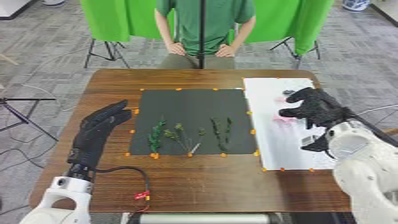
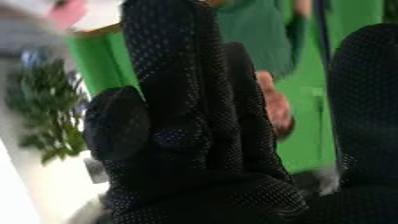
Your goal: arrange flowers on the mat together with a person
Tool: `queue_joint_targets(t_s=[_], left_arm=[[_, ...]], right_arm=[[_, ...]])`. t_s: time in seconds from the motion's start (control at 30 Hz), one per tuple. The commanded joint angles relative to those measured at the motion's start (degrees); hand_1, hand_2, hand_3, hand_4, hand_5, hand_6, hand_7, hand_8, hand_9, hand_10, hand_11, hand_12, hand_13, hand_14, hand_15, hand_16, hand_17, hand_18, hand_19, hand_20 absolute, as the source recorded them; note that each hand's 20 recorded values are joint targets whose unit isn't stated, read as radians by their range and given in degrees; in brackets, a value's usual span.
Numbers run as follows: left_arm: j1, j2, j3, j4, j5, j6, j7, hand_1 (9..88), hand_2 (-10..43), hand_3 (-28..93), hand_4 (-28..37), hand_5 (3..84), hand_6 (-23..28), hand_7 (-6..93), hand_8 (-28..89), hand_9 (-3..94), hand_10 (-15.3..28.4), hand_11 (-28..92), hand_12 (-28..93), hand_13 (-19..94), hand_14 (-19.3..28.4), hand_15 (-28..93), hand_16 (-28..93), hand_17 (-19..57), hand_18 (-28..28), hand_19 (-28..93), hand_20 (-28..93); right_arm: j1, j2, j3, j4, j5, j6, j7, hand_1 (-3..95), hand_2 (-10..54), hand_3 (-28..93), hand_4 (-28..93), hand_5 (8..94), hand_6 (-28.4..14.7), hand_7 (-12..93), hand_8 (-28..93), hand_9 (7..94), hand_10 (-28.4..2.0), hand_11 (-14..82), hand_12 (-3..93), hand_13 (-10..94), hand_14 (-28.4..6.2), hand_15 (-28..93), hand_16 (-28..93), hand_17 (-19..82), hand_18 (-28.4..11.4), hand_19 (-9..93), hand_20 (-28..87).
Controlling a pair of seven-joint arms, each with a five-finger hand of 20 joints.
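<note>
The right hand (image 1: pixel 311 111), partly closed, should pinch the pink flowers (image 1: pixel 284 120) at right softly (they look delicate); the left hand (image 1: pixel 96 123) is unclenched.

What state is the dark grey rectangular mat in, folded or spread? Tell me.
Spread: the mat lies flat on the brown wooden table, with thin green sprigs on it.

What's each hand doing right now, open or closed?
Left hand: open, empty, beside the dark mat.
Right hand: partly closed, over the white sheet, nothing seen in its grasp.
</note>
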Motion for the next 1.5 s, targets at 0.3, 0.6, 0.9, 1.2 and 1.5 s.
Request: queue_joint_targets(t_s=[0.3,0.6,0.9,1.2,1.5], left_arm=[[0.40,-0.20,-0.07,-0.16,-0.02,-0.19,-1.11,30.3,-7.4,61,-16.4,45.1,3.8,11.2,-6,44.4,12.9,17,14,34,16.9,13,5,4.2,13.1,10,18],[0.00,-0.16,0.04,0.03,-0.05,-0.30,-1.27,30.2,-7.4,61,-16.4,45.0,3.8,11.2,-6,44.5,12.9,17,14,34,16.9,13,5,4.0,13.2,10,18],[-0.05,-0.03,-0.03,0.02,-0.16,-0.04,-1.06,30.1,-7.5,61,-16.4,45.0,3.7,11.3,-6,44.5,12.8,17,14,34,17.0,13,5,3.9,13.2,10,18],[0.38,0.38,-1.06,0.11,-0.35,0.83,-1.12,30.3,-7.3,61,-16.7,45.0,3.7,11.3,-6,44.5,12.9,17,14,34,17.1,14,5,3.9,13.3,10,18],[1.75,1.51,-5.36,0.50,-1.86,4.07,0.49,30.2,-7.4,62,-16.6,45.0,3.8,11.4,-6,44.7,12.9,18,14,35,17.1,14,5,4.2,13.3,10,19]], right_arm=[[9.40,0.62,-7.77,11.47,-10.29,-5.48,2.32,34.1,-9.5,63,-28,56.2,-2.0,9,-8,82.5,-14.8,13.7,14.8,94,-3.5,43,23,69,-5.6,91,17],[9.41,-0.13,-9.86,13.50,-12.39,-5.65,2.39,34.1,-9.5,64,-28,57.3,-2.4,9,-9,85.6,-14.2,14.9,14.9,94,-2.7,47,21,71,-5.2,93,16],[6.63,-0.20,-13.65,16.81,-15.75,1.51,2.82,42.8,-9.5,64,-28,61.8,-0.5,12,-10,87.9,-12.6,16.0,15.0,94,-1.6,52,18,73,-5.2,93,19],[4.84,-0.73,-14.84,18.72,-16.09,10.93,1.44,90.0,-9.5,-25,27,79.2,1.2,14,1,93.7,-9.7,13.8,24.8,94,-0.8,59,16,75,-6.2,93,27],[4.64,1.30,-12.08,10.09,-10.97,14.03,2.35,93.9,-9.5,-28,37,86.1,1.3,16,5,93.7,-9.4,21.5,23.5,94,-0.2,62,15,76,-7.5,93,33]])
